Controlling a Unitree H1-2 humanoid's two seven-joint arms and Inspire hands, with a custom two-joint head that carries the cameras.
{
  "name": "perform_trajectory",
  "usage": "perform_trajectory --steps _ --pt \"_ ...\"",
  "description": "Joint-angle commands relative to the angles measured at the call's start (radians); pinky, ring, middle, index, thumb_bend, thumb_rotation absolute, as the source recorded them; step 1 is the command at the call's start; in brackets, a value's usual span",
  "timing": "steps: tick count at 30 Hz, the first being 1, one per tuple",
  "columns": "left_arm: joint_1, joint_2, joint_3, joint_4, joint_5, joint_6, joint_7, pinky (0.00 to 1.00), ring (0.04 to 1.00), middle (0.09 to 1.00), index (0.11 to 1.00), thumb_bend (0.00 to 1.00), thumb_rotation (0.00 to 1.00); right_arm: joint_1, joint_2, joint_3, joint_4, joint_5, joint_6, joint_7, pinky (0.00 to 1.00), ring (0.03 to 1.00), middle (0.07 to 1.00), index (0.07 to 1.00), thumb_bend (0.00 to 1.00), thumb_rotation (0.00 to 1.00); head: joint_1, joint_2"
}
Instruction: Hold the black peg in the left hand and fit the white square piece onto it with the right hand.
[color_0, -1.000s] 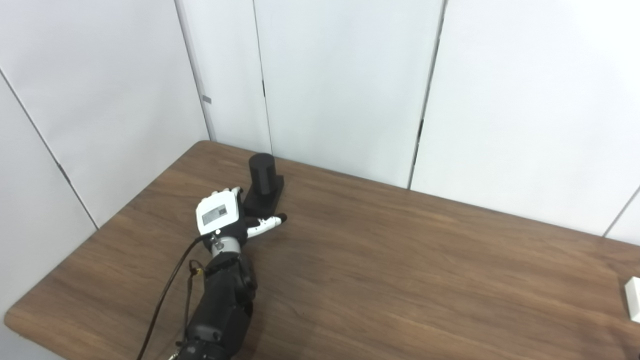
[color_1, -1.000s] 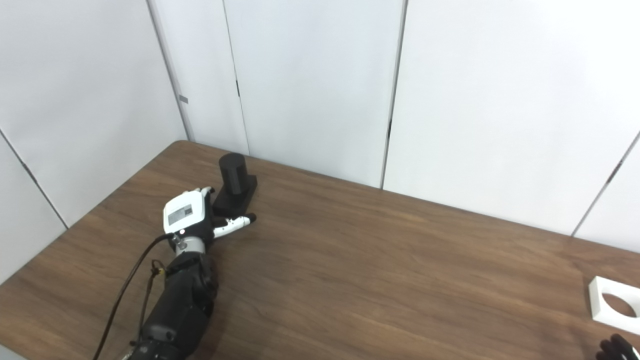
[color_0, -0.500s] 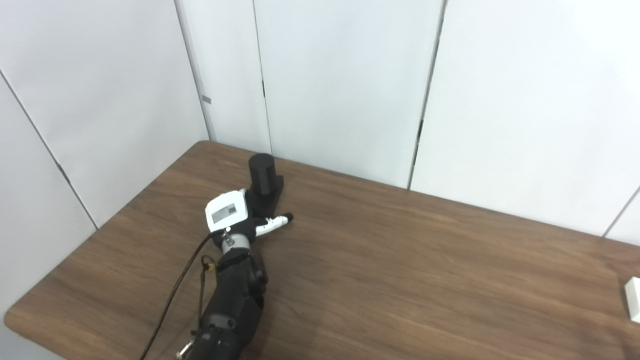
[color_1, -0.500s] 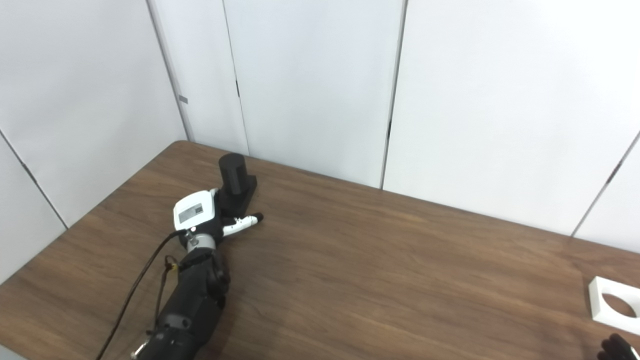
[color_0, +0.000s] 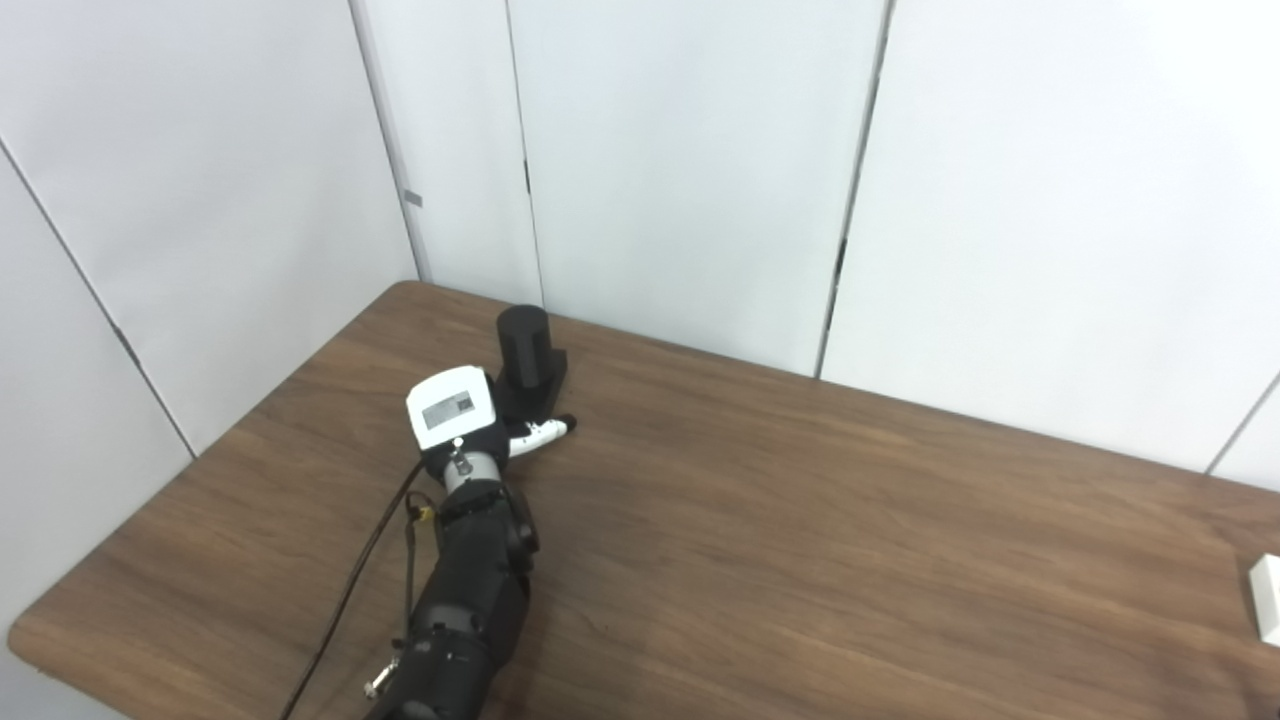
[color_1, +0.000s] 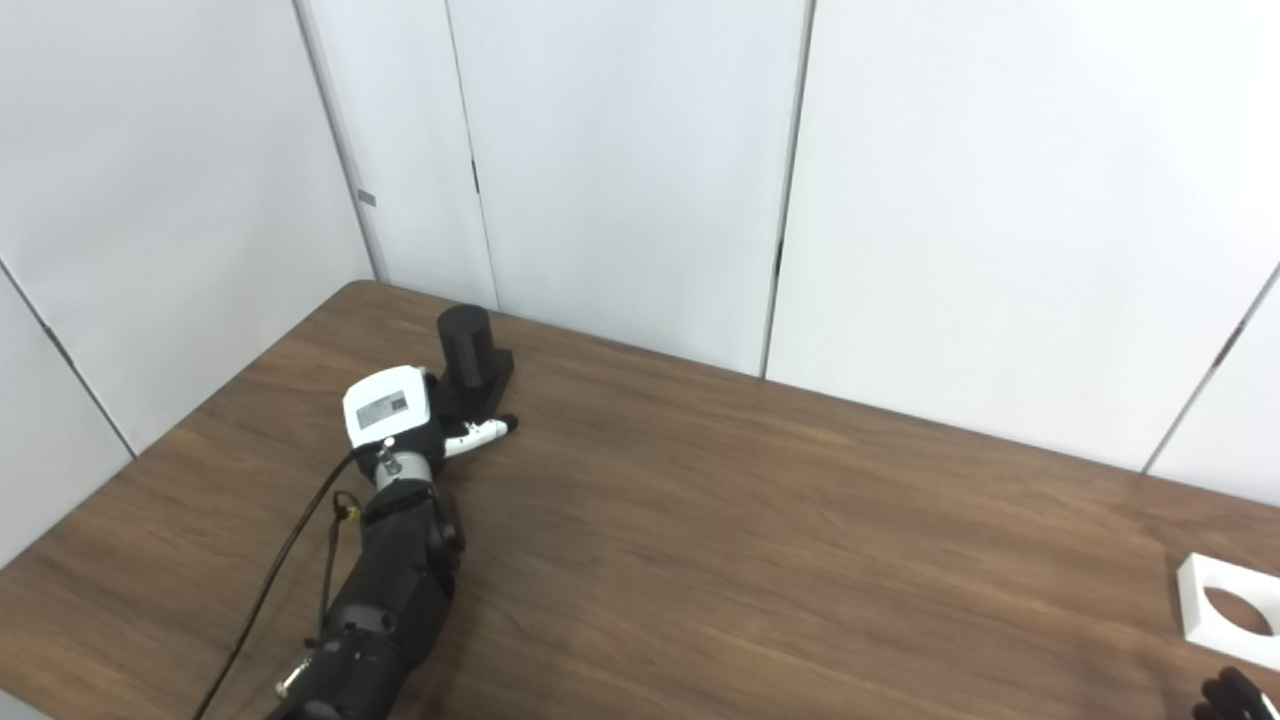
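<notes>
My left hand sits against the near side of the black peg, far left on the table; grip unconfirmed. The peg looks rigid and light: grasp the upright cylinder. The white square piece lies flat, far right, beside my right hand, whose finger state I cannot tell. Nothing lies between.

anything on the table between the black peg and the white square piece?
Nothing. In the right eye view, only bare wood of the table runs from the black peg at far left to the white square piece at the right edge.
</notes>
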Motion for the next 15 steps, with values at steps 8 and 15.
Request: perform_trajectory --steps 8,15 --pt "-0.031 0.041 -0.047 0.047 -0.117 0.003 0.113 0.78 0.81 0.746 0.528 0.72 0.31 0.067 -0.006 0.02 -0.022 -0.001 0.003 0.014 0.77 0.894 0.892 0.887 0.75 1.0 -0.001 0.005" --pt "-0.009 0.07 -0.116 0.009 -0.263 0.002 0.168 0.8 0.821 0.722 0.477 0.52 0.06 0.065 -0.007 0.02 -0.02 -0.001 0.002 0.014 0.75 0.888 0.885 0.875 0.77 1.0 -0.003 0.008"
